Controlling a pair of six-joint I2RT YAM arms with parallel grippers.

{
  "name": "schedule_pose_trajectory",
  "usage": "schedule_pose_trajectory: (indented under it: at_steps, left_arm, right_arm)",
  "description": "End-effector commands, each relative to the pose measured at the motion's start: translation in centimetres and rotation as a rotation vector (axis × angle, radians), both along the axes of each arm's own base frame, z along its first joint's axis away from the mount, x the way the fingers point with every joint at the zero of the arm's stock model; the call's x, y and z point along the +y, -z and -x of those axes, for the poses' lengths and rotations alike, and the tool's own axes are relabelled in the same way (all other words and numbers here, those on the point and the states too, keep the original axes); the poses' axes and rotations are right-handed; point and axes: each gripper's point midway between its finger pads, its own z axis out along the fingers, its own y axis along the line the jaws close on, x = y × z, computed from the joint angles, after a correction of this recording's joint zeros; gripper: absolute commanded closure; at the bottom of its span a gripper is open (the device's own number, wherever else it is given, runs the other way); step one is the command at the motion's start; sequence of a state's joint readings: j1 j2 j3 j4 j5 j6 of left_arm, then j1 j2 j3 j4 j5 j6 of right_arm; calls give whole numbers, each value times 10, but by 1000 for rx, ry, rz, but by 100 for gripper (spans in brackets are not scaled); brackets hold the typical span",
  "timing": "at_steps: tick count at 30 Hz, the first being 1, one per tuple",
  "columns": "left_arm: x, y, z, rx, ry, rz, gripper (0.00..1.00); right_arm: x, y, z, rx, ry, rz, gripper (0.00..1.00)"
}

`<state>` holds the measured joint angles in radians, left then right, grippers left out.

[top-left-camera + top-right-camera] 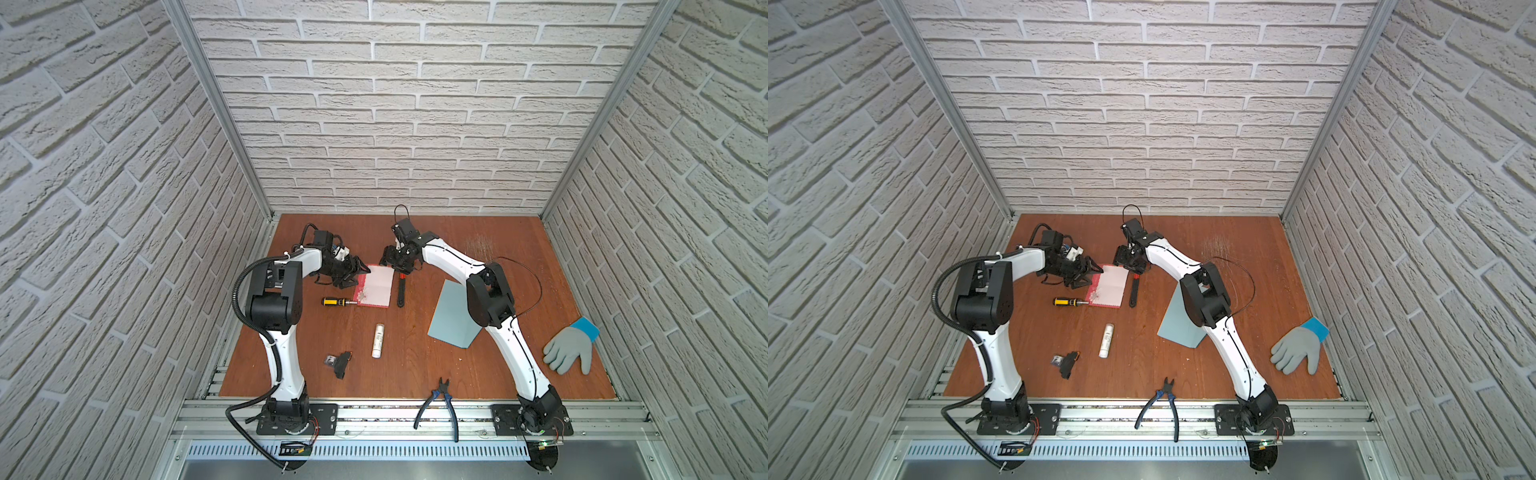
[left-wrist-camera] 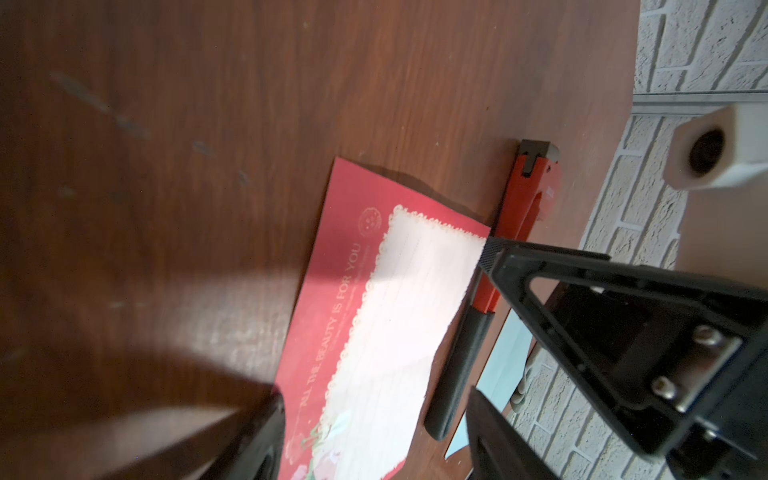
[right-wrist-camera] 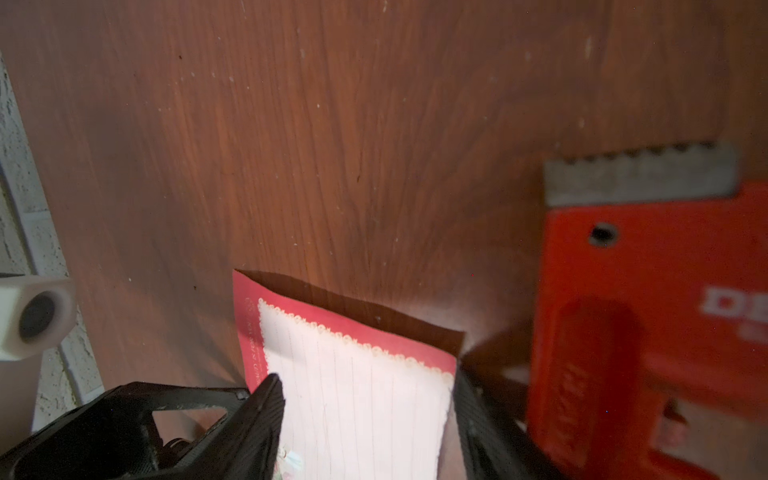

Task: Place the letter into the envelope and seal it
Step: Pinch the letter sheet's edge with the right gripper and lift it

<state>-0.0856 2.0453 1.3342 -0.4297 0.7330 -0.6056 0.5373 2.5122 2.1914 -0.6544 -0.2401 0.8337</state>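
The letter [image 1: 374,286] [image 1: 1106,286], white with a red border, lies on the wooden table behind the middle. My left gripper [image 1: 353,276] [image 1: 1086,276] is at its left edge. In the left wrist view this gripper [image 2: 380,440] is open, its jaws standing either side of the letter [image 2: 395,332]. My right gripper [image 1: 392,268] [image 1: 1129,266] is at the letter's far right corner. It [image 3: 368,415] is open too, with the letter's end [image 3: 357,399] between its fingers. The blue-grey envelope [image 1: 451,316] [image 1: 1179,322] lies to the right, partly hidden by the right arm.
A red wrench with a black handle [image 1: 401,291] [image 3: 644,311] lies along the letter's right edge. A yellow-and-black screwdriver [image 1: 338,301] touches its near left corner. Nearer the front are a white glue stick [image 1: 378,340], a small black part [image 1: 340,361], blue pliers [image 1: 440,405] and a grey glove [image 1: 571,345].
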Motion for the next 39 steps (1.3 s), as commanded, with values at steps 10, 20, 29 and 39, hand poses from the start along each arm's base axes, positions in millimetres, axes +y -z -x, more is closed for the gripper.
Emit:
schedule_pose_trajectory:
  at_steps: [10,20,29,39]
  left_arm:
    - [7,22,4,74,3,-21,31]
    - [7,24,5,80,8,-25,32]
    - [6,22,5,79,8,-21,32]
    - [5,8,3,41,9,-15,30]
  right_arm:
    - [18,-28,-5,-73,-10,-213,39]
    - [13,-24,-1,-82,-9,-223,47]
    - [9,-28,2,-99,-40,-198,71]
    - [9,-49,8,-161,-89,-198,94]
